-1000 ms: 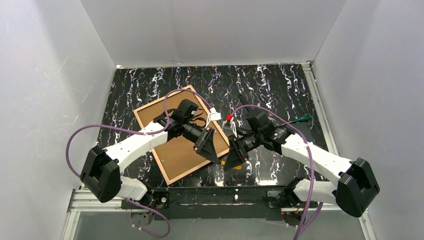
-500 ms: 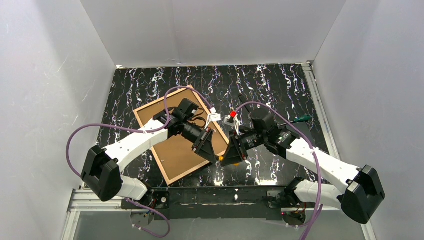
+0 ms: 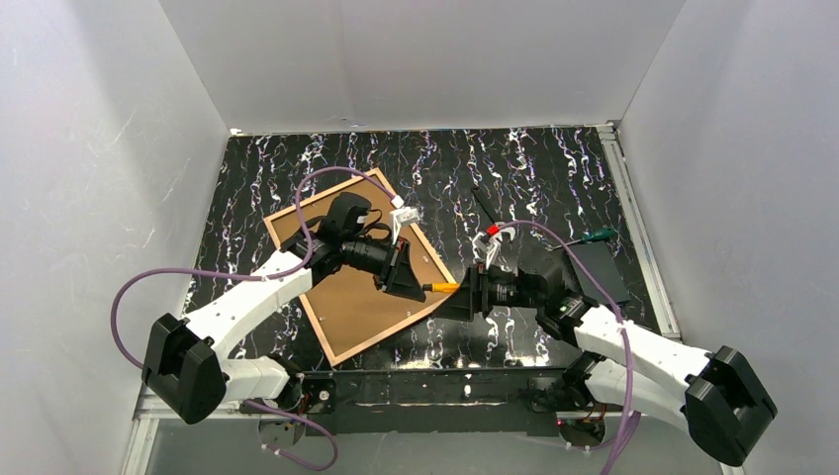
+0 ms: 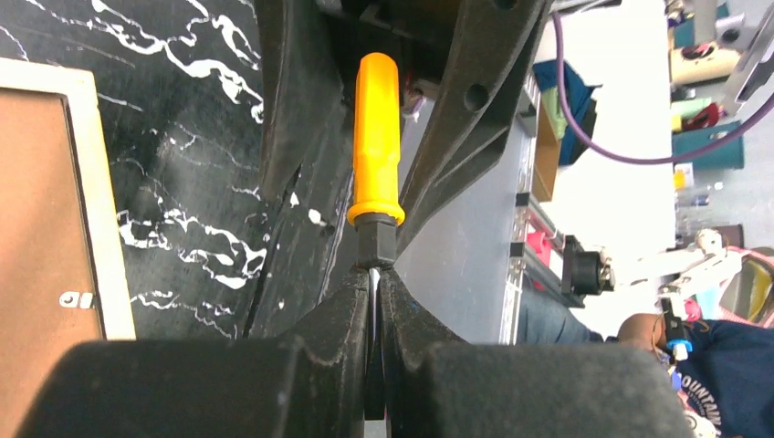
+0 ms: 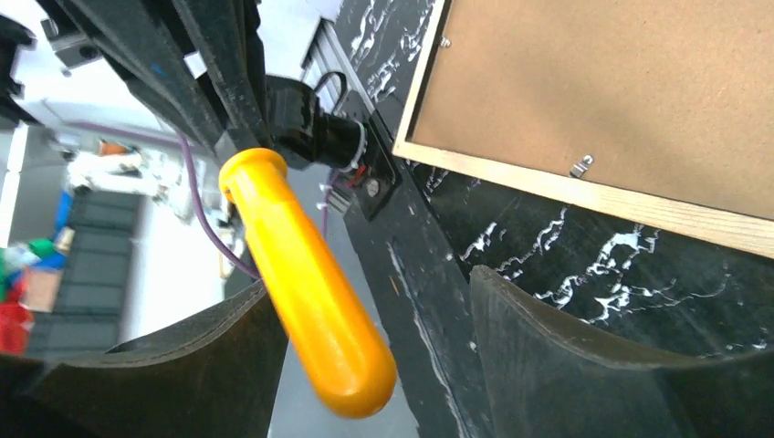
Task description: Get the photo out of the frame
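The frame (image 3: 388, 331) lies face down on the black marbled table, its pale rim (image 4: 91, 182) (image 5: 548, 182) showing. Of the photo only the brown fibreboard back (image 3: 356, 307) (image 5: 593, 82) shows, set inside the rim; its picture side is hidden. Over the frame's right corner my left gripper (image 3: 416, 285) (image 4: 375, 274) is shut on the metal shaft of an orange-handled screwdriver (image 3: 442, 288) (image 4: 377, 137). My right gripper (image 3: 465, 297) (image 5: 370, 283) stands open around the handle's end (image 5: 310, 292), the right finger clear of it.
A small metal tab (image 5: 580, 166) (image 4: 73, 298) sits on the backing near the rim. A flat black box (image 3: 599, 272), a green-handled tool (image 3: 599, 236) and a thin black tool (image 3: 482, 206) lie at the right. The table's near edge (image 3: 425, 381) runs below both grippers.
My left gripper has shut on the screwdriver's shaft. My right gripper has let go of the handle, opened wide and dropped lower to the right. The screwdriver now points level between them.
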